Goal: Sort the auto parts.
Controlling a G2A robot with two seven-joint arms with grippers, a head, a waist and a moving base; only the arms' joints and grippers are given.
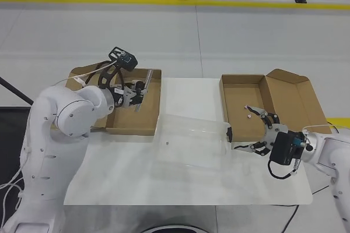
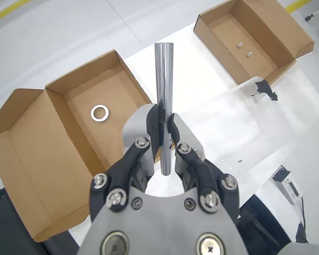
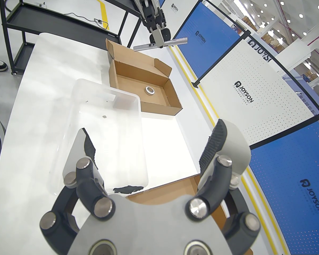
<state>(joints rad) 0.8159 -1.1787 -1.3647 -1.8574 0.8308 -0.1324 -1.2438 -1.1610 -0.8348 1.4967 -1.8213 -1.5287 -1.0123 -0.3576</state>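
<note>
Left pincer [image 2: 164,116] clamps steel rod [image 2: 163,75]; right pincer [image 3: 151,131] spread; printed panels [image 3: 268,102] behind.

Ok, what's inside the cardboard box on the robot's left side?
One metal ring lies on the floor of the left box. The left gripper holds a metal rod above it, not inside. In the left wrist view the gripper covers one floor corner, so that part stays unknown.

Left pincer [image 2: 165,120] clamped on rod [image 2: 163,80]; right pincer [image 3: 152,137] spread wide.
</note>
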